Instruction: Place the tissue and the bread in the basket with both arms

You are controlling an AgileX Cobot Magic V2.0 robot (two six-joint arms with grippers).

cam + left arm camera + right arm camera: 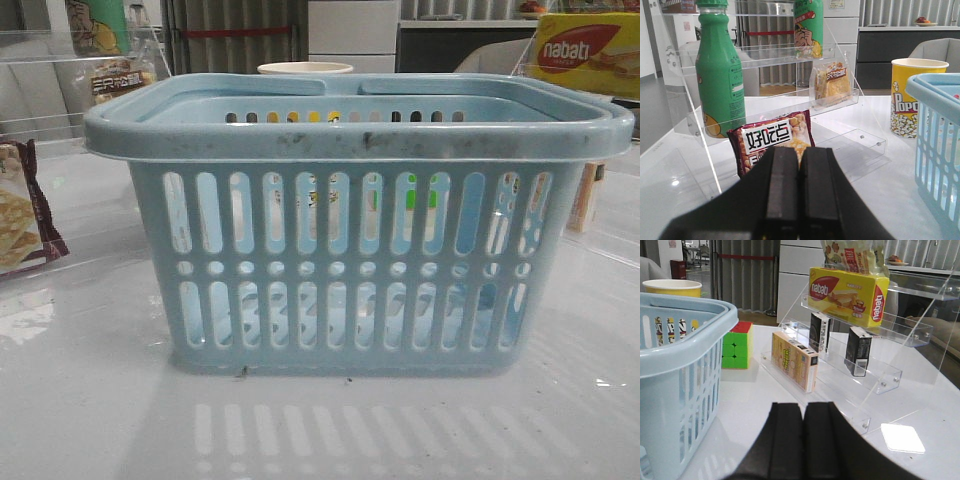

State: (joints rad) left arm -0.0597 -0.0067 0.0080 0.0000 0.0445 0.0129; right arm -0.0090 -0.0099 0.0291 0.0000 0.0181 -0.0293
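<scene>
Both tools were clenched and empty: my left tool (799,200) faced the shelved bread (832,83), my right tool (802,440) the tissue (858,350). The basket (360,130) sat between on the counter (100,420). I judged each tool should release before closing squarely around its pack.

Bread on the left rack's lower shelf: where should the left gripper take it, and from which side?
Judgement: grip the bread by its upper half, coming from the open front of the acrylic rack. It stands upright on the shelf, so its top is free while the shelf lip hides its base. The left gripper is shut and must open first.
</scene>
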